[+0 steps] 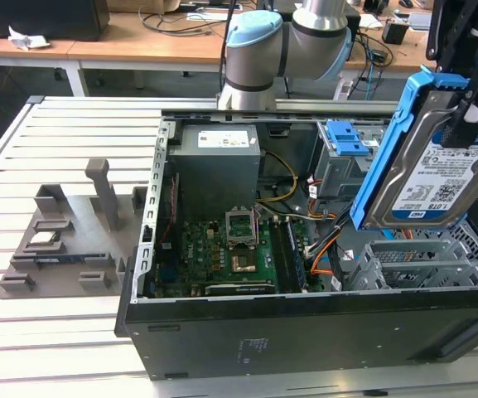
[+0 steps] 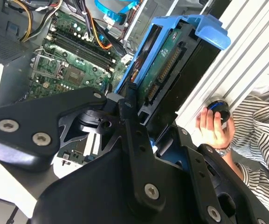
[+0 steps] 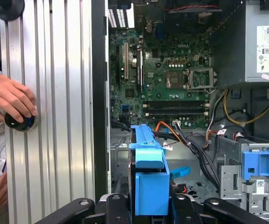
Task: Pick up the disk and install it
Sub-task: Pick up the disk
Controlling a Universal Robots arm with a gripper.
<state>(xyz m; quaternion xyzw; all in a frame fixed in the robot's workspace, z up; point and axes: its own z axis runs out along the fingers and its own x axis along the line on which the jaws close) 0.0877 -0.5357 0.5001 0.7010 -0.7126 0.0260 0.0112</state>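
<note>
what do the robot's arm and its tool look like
The arm has thick silver-grey cylindrical joints with light blue end caps. The tool is matte black, made of flat linkage bars pinned with silver screws.

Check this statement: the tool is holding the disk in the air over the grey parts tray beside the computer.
Wrong in one respect. The tool is holding the disk in the air over the open computer case, not over the grey parts tray beside it, as the exterior view shows.
</note>
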